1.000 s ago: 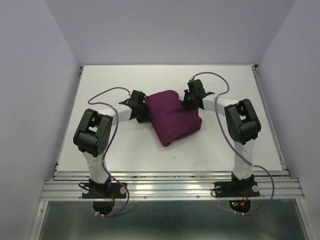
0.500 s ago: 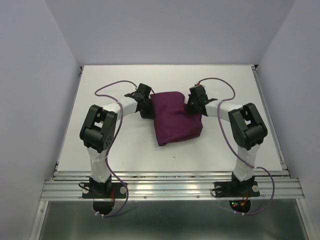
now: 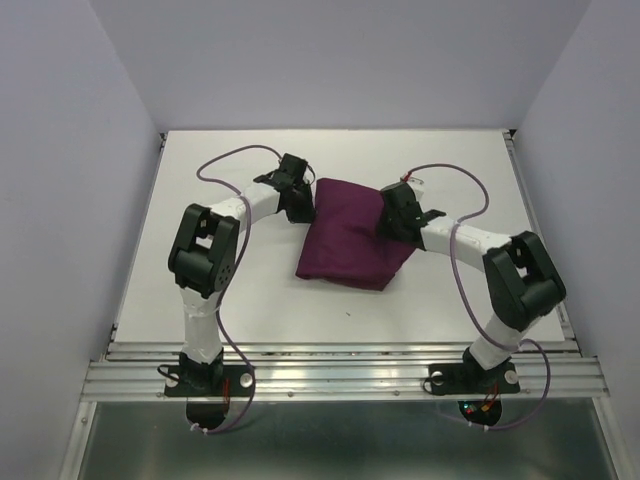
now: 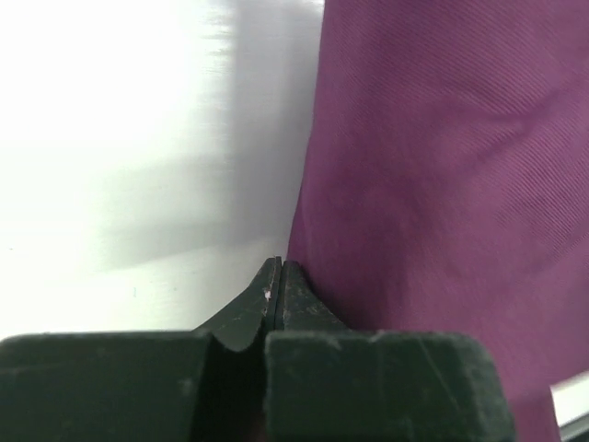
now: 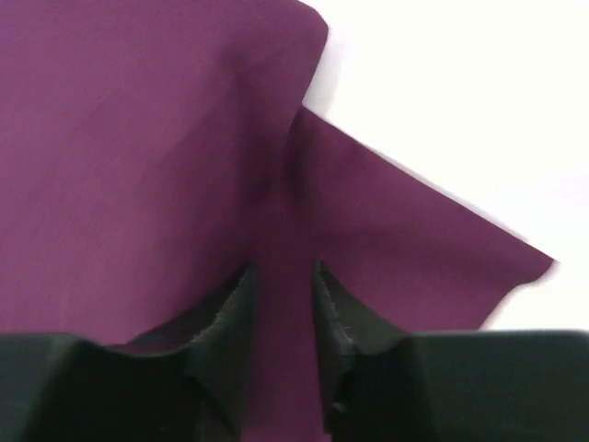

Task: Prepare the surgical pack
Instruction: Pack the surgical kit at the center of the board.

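1. left claw [image 4: 279, 276]: fingers pressed together, nothing seen between them; the tips touch the left edge of the purple cloth wrap [image 3: 350, 235].
2. right claw [image 5: 282, 269]: fingers a little apart, low over the wrap's right side. A crease runs up toward the gap; cloth not seen clamped.
3. wrap is folded into a bundle mid-worktop, between the two claws.
4. worktop [image 3: 200, 290]: plain white, matte. Pale lilac walls [image 3: 60, 150] on three sides, ribbed metal rail [image 3: 340, 375] along the near edge.
5. bundle's long axis runs far to near, the near end leaning slightly left; a loose pointed flap [image 5: 497, 267] sticks out at the near right.
6. purple cables [image 3: 225, 160] loop off both arms; the arms flank the bundle left and right.
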`<state>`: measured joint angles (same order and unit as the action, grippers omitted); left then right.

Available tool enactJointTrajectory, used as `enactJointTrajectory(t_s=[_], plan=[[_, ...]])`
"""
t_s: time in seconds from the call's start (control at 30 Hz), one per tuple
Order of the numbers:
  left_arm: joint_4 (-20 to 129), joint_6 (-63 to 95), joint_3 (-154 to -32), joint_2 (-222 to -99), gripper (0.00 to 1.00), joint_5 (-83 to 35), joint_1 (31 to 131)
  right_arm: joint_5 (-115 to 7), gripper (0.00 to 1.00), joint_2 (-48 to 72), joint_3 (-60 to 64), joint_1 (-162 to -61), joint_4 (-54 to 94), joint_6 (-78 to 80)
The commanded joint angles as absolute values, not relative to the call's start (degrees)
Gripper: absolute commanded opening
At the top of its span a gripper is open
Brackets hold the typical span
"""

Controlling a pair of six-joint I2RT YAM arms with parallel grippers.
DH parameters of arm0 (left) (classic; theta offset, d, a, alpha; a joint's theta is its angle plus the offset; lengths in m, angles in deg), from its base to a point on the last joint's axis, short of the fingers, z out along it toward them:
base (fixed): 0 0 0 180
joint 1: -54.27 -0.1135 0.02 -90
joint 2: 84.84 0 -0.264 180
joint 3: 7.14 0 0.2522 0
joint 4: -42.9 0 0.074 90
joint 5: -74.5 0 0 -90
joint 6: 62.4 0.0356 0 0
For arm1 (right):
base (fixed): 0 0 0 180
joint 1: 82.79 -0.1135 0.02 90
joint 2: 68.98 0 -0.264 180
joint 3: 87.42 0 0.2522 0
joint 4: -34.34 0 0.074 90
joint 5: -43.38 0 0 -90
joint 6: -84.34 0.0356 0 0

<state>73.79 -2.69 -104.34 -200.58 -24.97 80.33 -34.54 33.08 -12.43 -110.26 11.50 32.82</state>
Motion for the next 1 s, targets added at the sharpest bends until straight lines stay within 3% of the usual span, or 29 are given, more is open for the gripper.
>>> enactJointTrajectory(t_s=[0.0, 0.07, 0.1, 0.33, 0.57, 0.77, 0.87, 0.97], plan=[[69.76, -2.29, -103.44, -192.95, 0.0, -29.74, 80.64, -23.26, 0.44, 20.95, -14.51, -113.38, 13.02, 31.79], [69.5, -1.85, -101.16, -191.54, 0.0, -29.65, 78.97, -21.13, 0.64, 17.52, -16.0, -111.98, 12.41, 30.21], [69.32, -1.67, -100.36, -191.01, 0.0, -29.73, 78.35, -21.56, 0.67, 16.64, -16.53, -110.23, 12.06, 29.94], [69.23, -1.32, -96.31, -190.66, 0.0, -29.91, 76.15, -31.58, 0.81, 16.72, -21.71, -103.02, 11.26, 25.9], [69.32, -1.23, -90.43, -187.77, 0.0, -30.53, 76.24, -33.69, 0.8, 14.87, -26.46, -101.34, 10.12, 28.35], [68.09, -1.23, -88.05, -188.46, 0.0, -31.31, 76.24, -33.7, 0.76, 20.48, -27.7, -100.29, 10.47, 29.5], [68.09, -1.23, -88.14, -188.9, 0.0, -31.4, 76.24, -33.17, 0.72, 23.04, -27.43, -100.29, 11.43, 29.32], [68.0, -0.88, -88.14, -188.9, 0.0, -31.49, 76.33, -33.26, 0.63, 24.62, -27.17, -100.29, 12.4, 29.32]])
